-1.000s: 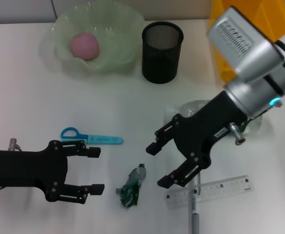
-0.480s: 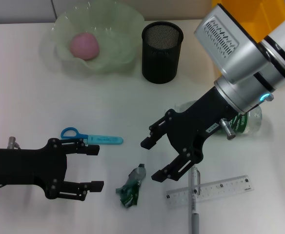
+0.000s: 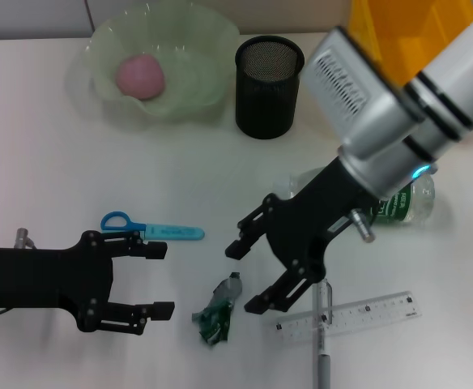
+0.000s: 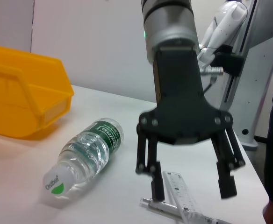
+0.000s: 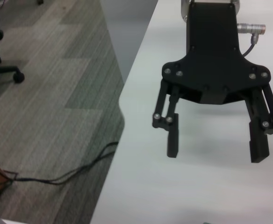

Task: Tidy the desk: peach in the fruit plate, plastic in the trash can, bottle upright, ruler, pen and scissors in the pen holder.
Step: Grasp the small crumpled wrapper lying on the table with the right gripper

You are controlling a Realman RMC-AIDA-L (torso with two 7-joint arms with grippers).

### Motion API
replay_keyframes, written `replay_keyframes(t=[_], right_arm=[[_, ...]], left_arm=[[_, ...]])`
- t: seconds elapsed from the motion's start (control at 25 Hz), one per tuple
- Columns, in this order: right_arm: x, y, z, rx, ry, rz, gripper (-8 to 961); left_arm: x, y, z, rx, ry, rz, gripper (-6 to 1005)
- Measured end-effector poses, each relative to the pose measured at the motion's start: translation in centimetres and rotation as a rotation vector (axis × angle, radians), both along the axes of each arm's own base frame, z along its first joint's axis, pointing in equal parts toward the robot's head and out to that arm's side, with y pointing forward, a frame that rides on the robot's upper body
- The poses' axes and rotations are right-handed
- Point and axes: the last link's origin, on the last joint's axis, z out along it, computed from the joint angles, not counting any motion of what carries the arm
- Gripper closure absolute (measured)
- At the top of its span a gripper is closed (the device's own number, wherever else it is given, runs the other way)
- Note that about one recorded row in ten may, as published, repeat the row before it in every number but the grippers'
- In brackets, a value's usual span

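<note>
A pink peach (image 3: 140, 77) lies in the pale green fruit plate (image 3: 208, 36) at the back left. Beside the plate stands the black mesh pen holder (image 3: 269, 85). The clear bottle (image 3: 405, 203) (image 4: 85, 154) lies on its side at the right. Blue scissors (image 3: 151, 229) lie flat left of centre, and crumpled green plastic (image 3: 220, 312) lies near the front. At the front right, the clear ruler (image 3: 358, 318) (image 4: 183, 196) crosses the pen (image 3: 323, 344). My right gripper (image 3: 245, 277) (image 4: 188, 182) hangs open just right of the plastic. My left gripper (image 3: 160, 280) (image 5: 216, 151) is open and empty, left of the plastic.
A yellow bin (image 3: 406, 20) (image 4: 19, 102) stands at the back right, behind the bottle. The right wrist view shows the table's edge (image 5: 122, 116) with carpet floor beyond it.
My right gripper has moved left and nearer, from over the ruler toward the plastic, uncovering more of the bottle. The left gripper has barely shifted.
</note>
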Motion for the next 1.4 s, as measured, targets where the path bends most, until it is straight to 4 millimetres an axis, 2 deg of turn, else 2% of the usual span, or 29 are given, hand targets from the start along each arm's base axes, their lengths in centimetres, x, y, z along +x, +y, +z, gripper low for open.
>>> replay_keyframes(t=[0.32, 0.72, 1.12, 1.4], right_arm=[[0.0, -0.9, -2.8, 0.009, -0.039, 0.08, 185], [0.2, -1.8, -4.8, 0.017, -0.057, 0.159, 186], [0.4, -2.3, -6.2, 0.034, -0.055, 0.21, 186], [0.4, -2.4, -6.3, 0.038, -0.043, 0.221, 186]], left_arm=[[0.0, -0.1, -0.1, 0.001, -0.006, 0.008, 168], [-0.1, -0.2, -0.2, 0.009, -0.019, 0.022, 168], [0.0, -0.4, -0.4, 0.008, -0.023, 0.024, 168], [-0.1, -0.3, -0.3, 0.008, -0.023, 0.025, 168]])
